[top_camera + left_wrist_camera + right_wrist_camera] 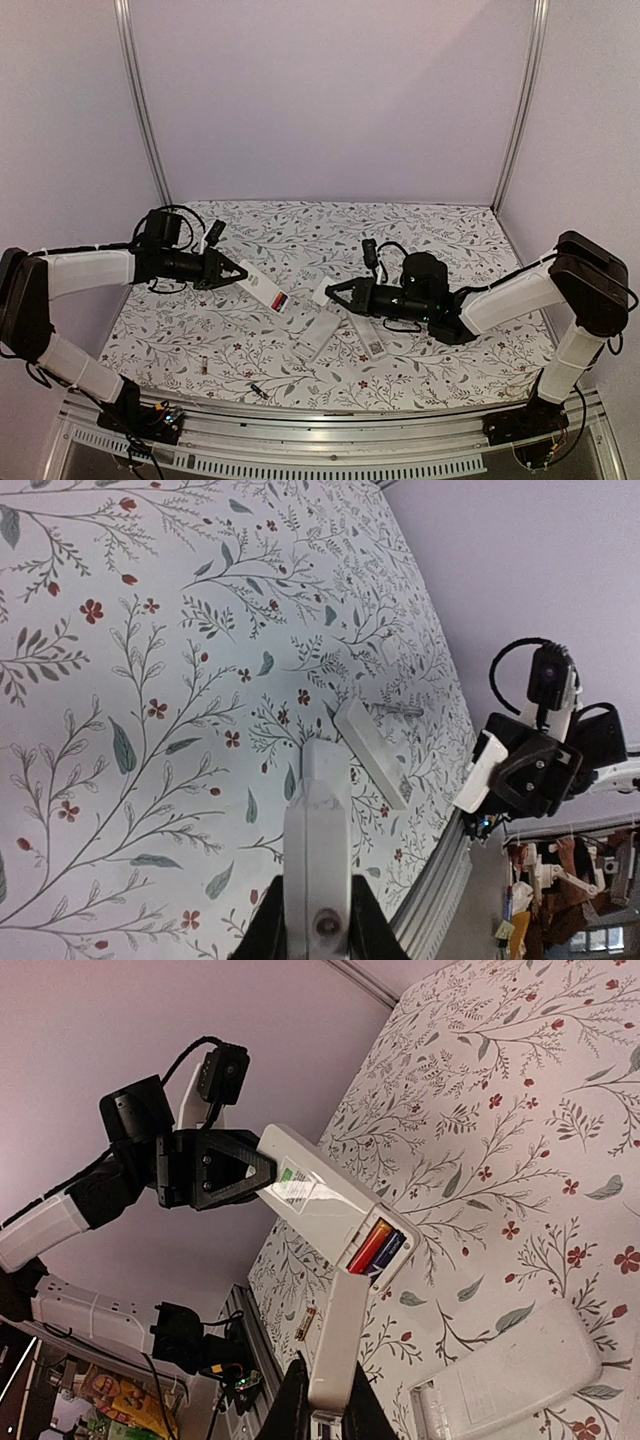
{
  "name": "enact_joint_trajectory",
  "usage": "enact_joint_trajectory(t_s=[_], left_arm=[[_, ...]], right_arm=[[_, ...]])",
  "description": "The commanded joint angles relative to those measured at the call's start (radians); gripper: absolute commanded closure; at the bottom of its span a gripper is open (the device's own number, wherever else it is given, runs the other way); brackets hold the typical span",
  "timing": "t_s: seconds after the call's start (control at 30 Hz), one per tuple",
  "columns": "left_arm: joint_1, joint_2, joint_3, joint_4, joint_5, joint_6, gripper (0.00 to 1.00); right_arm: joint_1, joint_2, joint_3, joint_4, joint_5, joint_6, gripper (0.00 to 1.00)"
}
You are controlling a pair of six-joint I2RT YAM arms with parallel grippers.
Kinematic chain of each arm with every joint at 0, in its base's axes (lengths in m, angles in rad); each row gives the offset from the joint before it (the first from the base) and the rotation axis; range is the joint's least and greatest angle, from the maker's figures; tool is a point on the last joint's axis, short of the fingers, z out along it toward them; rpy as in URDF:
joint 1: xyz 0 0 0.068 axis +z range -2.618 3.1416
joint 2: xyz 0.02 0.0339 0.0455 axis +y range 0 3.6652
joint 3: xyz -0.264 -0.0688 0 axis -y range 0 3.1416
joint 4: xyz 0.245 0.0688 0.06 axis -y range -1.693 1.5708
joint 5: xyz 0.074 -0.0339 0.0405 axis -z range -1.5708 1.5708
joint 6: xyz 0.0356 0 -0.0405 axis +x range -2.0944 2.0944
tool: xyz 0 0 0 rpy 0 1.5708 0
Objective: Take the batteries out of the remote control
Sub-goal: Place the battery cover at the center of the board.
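Note:
My left gripper (240, 272) is shut on one end of a white remote control (264, 285) and holds it above the table. The remote's compartment is uncovered, with a red-orange and a dark battery (376, 1245) side by side inside. My right gripper (325, 1405) is shut on the white battery cover (337, 1345), whose far end is clear of the remote. In the left wrist view the remote (318, 840) shows edge-on between the left fingers. Two small loose batteries (203, 368) (258, 390) lie near the front edge.
Two more white remotes (318, 338) (372, 338) lie flat under the right arm, one showing large in the right wrist view (510, 1380). A thin grey pen-like tool (395, 710) lies on the floral cloth. A metal rail (330, 440) runs along the front.

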Motion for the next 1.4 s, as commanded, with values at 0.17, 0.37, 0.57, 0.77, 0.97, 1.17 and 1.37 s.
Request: enact_joint_trajectory(t_s=[0.17, 0.37, 0.57, 0.77, 0.97, 1.17, 1.37], left_arm=[[0.005, 0.071, 0.052, -0.119, -0.074, 0.037, 1.0], [-0.007, 0.096, 0.066, -0.15, -0.074, 0.06, 1.0], [-0.045, 0.1, 0.089, -0.216, -0.126, 0.109, 1.0], [-0.051, 0.083, 0.087, -0.217, -0.146, 0.111, 1.0], [-0.077, 0.067, 0.052, -0.174, -0.02, 0.107, 1.0], [-0.152, 0.046, 0.005, -0.158, 0.007, 0.09, 1.0], [-0.225, 0.038, -0.036, -0.157, 0.011, 0.062, 1.0]], right_arm=[[-0.06, -0.04, 0.044, -0.272, 0.114, -0.103, 0.98], [-0.111, 0.006, 0.081, -0.297, 0.091, -0.112, 0.98], [-0.126, 0.082, 0.18, -0.342, 0.074, -0.151, 0.98], [-0.144, 0.153, 0.258, -0.421, 0.084, -0.17, 0.98], [-0.148, 0.201, 0.313, -0.489, 0.094, -0.188, 0.97], [-0.151, 0.248, 0.372, -0.57, 0.11, -0.21, 0.92], [-0.154, 0.257, 0.381, -0.606, 0.123, -0.22, 0.77]])
